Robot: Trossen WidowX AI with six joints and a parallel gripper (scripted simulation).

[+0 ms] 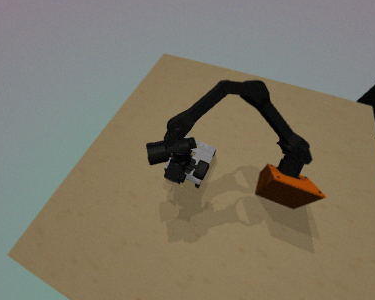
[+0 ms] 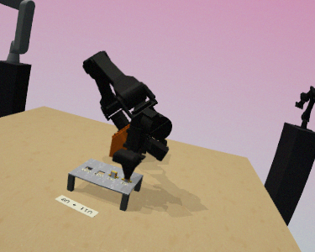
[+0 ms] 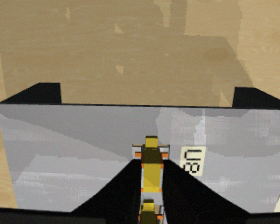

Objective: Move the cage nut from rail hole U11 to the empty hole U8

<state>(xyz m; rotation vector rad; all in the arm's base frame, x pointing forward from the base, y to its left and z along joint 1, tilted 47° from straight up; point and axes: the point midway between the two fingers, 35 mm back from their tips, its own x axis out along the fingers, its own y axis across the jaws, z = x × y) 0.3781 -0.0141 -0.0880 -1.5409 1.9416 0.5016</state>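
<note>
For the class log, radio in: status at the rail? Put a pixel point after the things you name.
Gripper (image 2: 127, 179) (image 3: 151, 167) shut on cage nut (image 3: 151, 153) at U8, beside the U8 label (image 3: 192, 161). Other nut (image 2: 113, 174) (image 3: 149, 212) close by, a possible snag. Release still to do.

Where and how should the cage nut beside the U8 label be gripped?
Probably best from above, pinching two opposite side faces of the raised yellow body of the cage nut. That body stands up from the rail plate, while the clip parts spread low at its base and should be left unpinched.
</note>
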